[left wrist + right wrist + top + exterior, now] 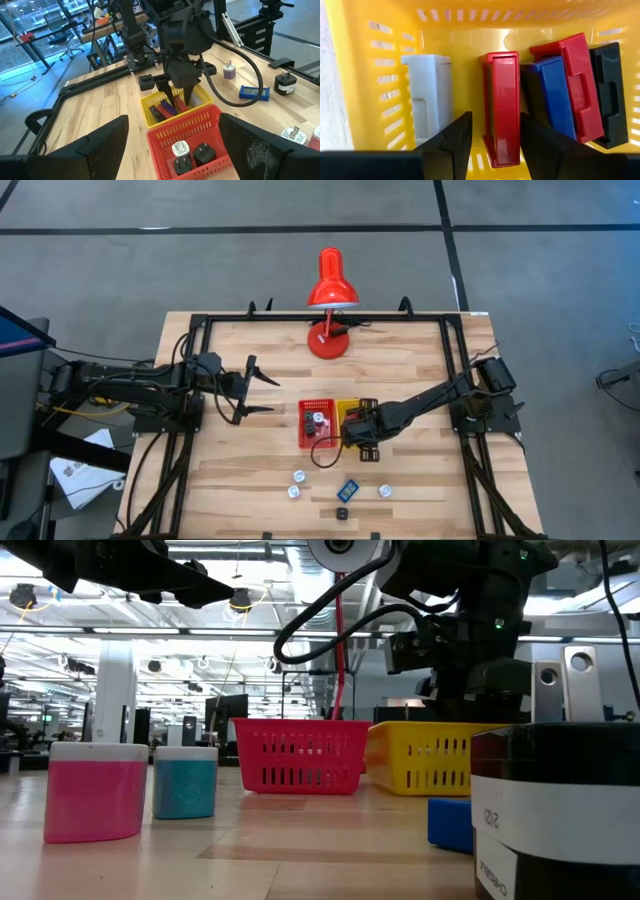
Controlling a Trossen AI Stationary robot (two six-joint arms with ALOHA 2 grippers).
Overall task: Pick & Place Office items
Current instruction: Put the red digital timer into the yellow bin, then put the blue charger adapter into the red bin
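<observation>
1. Right gripper (pixel 492 142) hung in the yellow tray (pixel 375 75), fingers apart astride a red flat item (pixel 501 105), apparently not clamping it.
2. Judged step: release; next, withdraw upward.
3. Loose items (pixel 348 489) lay near.
4. Left gripper (pixel 262 394) waited open, well apart.

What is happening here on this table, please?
A two-armed robot is sorting small office items into two plastic baskets. The right hand is lowered into the yellow slotted basket, its fingers on either side of an upright red flat rectangular piece, beside white, blue, red and black ones. Whether it grips the piece is unclear. The left hand waits open above the wooden table. The red slotted basket holds small plug-like pieces, and several items lie loose on the table.
</observation>
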